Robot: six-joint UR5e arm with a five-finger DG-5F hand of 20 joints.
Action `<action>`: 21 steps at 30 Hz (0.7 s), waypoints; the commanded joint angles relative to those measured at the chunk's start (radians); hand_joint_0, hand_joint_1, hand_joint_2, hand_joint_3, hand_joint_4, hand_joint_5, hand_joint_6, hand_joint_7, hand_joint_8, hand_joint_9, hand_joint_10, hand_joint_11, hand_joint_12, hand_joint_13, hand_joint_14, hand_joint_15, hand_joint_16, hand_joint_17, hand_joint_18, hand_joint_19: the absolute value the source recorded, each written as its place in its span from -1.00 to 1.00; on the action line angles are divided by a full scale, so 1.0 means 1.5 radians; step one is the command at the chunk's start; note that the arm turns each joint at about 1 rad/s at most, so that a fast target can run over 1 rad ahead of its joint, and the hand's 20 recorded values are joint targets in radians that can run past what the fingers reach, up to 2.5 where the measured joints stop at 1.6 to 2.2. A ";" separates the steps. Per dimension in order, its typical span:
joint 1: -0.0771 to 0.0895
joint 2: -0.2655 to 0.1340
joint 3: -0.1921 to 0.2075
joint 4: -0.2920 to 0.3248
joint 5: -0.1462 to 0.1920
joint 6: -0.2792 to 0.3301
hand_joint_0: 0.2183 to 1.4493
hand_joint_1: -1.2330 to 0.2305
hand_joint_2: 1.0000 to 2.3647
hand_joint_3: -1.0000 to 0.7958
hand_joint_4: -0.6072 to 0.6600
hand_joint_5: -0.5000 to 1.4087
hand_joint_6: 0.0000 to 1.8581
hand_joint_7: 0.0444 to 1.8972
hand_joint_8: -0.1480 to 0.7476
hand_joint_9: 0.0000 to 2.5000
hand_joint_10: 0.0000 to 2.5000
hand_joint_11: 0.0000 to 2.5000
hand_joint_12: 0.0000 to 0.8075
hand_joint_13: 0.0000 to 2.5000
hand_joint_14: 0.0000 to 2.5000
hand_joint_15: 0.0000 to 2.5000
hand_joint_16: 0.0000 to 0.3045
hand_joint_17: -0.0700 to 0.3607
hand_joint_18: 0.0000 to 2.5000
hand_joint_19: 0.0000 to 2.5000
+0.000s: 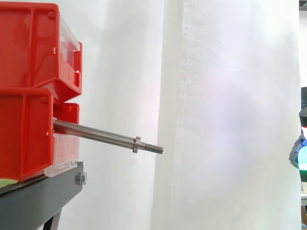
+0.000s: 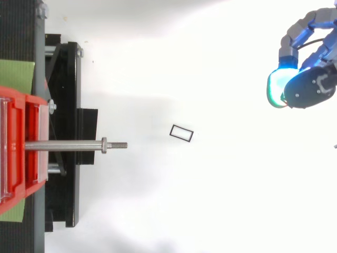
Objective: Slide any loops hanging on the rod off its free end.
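- A bare steel rod [image 1: 96, 134] is mounted in the stack of red plastic bins [image 1: 29, 91]. In the side view it is seen projecting from them at a slight downward tilt.
- Near the rod's free end a steel collar [image 2: 104, 145] is fitted. A short threaded tip [image 2: 119, 144] is seen beyond the collar.
- A thin black rectangular loop [image 2: 181, 133] is seen in the top view against the white surface [image 2: 210, 200]. It is located past the rod's free end, clear of the threaded tip and slightly off the rod's line, and no part of the rod is touched by it.
- The blue and black hand [image 2: 310, 87] is located well beyond the rod's free end, much farther out than the loop and to the same side of the rod's line. In the side view the hand [image 1: 301, 153] is cut by the picture edge opposite the bins.
- Whether the hand is spread wide or closed cannot be told, and no contact with the loop or the rod is made.
- The bins are carried on a black metal stand [image 1: 43, 196] under the rod's fixed end.
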 commanded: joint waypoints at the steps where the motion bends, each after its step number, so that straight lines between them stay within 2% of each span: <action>1: 0.001 0.000 0.000 0.000 0.001 0.000 -0.34 -0.41 -1.00 -0.44 0.13 -0.64 -0.04 -0.11 -0.09 -0.32 -0.99 -0.74 -0.16 -0.50 -0.99 -0.85 -0.70 -0.20 -0.46 -0.65; 6: 0.001 0.000 0.000 0.000 0.001 0.000 -0.34 -0.42 -1.00 -0.44 0.13 -0.64 -0.04 -0.11 -0.10 -0.32 -0.99 -0.74 -0.17 -0.49 -0.99 -0.85 -0.71 -0.21 -0.46 -0.65; 11: 0.001 0.000 0.000 0.000 0.000 0.000 -0.37 -0.33 -1.00 -0.44 0.12 -0.63 -0.04 -0.10 -0.10 -0.30 -0.99 -0.74 -0.17 -0.49 -0.99 -0.85 -0.71 -0.21 -0.45 -0.65; 19: 0.001 0.000 0.000 0.000 0.000 0.000 -0.40 -0.03 -1.00 -0.44 0.08 -0.61 -0.06 -0.05 -0.08 -0.26 -0.99 -0.76 -0.18 -0.47 -0.99 -0.85 -0.71 -0.21 -0.45 -0.64; 21: 0.001 0.000 0.000 0.000 0.000 0.000 -0.37 -0.03 -1.00 -0.43 0.06 -0.61 -0.06 -0.05 -0.07 -0.25 -0.99 -0.74 -0.19 -0.48 -0.99 -0.85 -0.71 -0.21 -0.45 -0.64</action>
